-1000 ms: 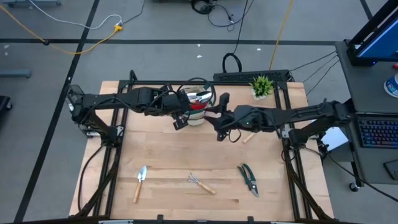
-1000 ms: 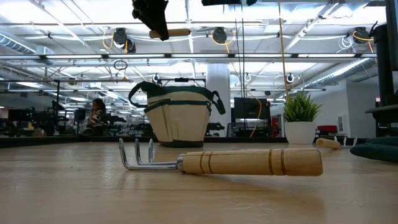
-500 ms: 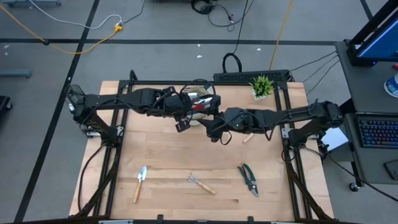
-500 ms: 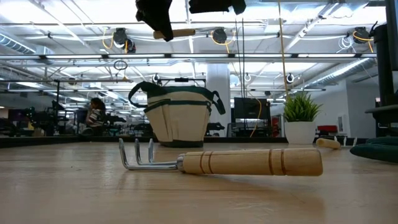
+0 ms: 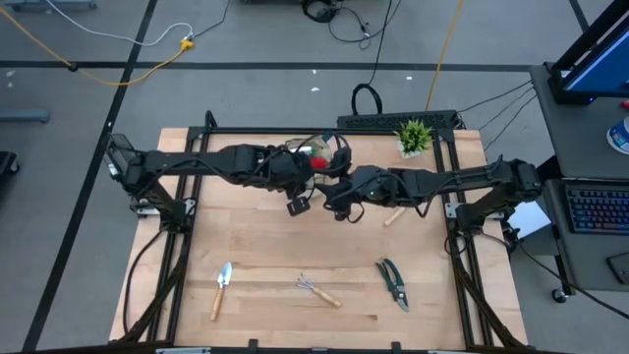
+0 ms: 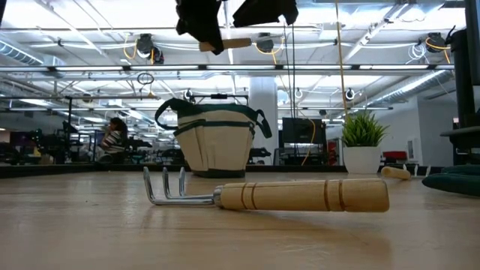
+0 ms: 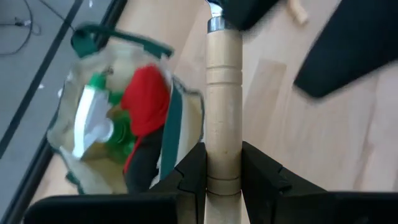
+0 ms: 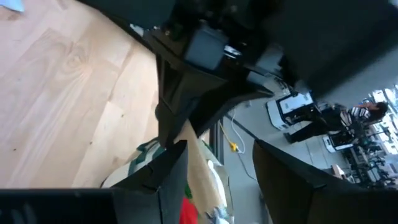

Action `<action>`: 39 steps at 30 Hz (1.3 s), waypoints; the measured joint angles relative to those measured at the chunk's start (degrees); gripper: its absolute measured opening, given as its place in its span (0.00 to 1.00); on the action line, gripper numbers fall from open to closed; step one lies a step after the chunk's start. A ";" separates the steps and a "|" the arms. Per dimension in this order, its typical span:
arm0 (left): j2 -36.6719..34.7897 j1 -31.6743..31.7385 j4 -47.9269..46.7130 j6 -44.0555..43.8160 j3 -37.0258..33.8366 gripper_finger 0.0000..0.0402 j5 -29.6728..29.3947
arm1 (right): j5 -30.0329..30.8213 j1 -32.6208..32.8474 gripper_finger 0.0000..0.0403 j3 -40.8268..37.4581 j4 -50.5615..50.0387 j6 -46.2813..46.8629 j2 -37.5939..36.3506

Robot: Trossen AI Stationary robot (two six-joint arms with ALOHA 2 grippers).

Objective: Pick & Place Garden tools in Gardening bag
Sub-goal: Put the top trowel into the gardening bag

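Left gripper of mine is clamped on a wooden trowel handle, hanging in the air by the bag near the back edge of the bench. My right gripper is partly open with nothing in it, nose to nose with the left one right over the same spot.

Honestly the crowding is what worries me. Both arms meet in the middle, so if either swings carelessly I reckon they'd knock together and twist the trowel out of my grip. The handle is smooth and round, so it could also just slide down through the fingers. The bag already has a red glove and a green spray bottle stuffed in, so the trowel might catch on those or on the rim and tip the soft bag over.

Still lying along the front edge: another trowel, the rake and the shears.
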 joint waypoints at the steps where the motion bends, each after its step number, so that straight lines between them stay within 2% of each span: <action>1: 0.11 0.01 0.64 -0.19 0.03 0.18 0.28 | -0.01 0.00 0.44 0.00 -0.56 0.04 0.00; 22: 1.70 0.92 4.91 -1.28 0.11 0.18 5.20 | -0.25 -2.21 0.44 -0.07 -9.53 2.52 1.73; 31: 4.41 1.00 5.23 -2.18 0.01 0.18 6.64 | -0.16 -2.23 0.44 -0.11 -8.38 2.89 5.94; 39: 4.41 2.11 3.78 -3.33 -0.01 0.18 7.48 | 1.50 -2.23 0.43 -0.13 -8.47 3.50 5.90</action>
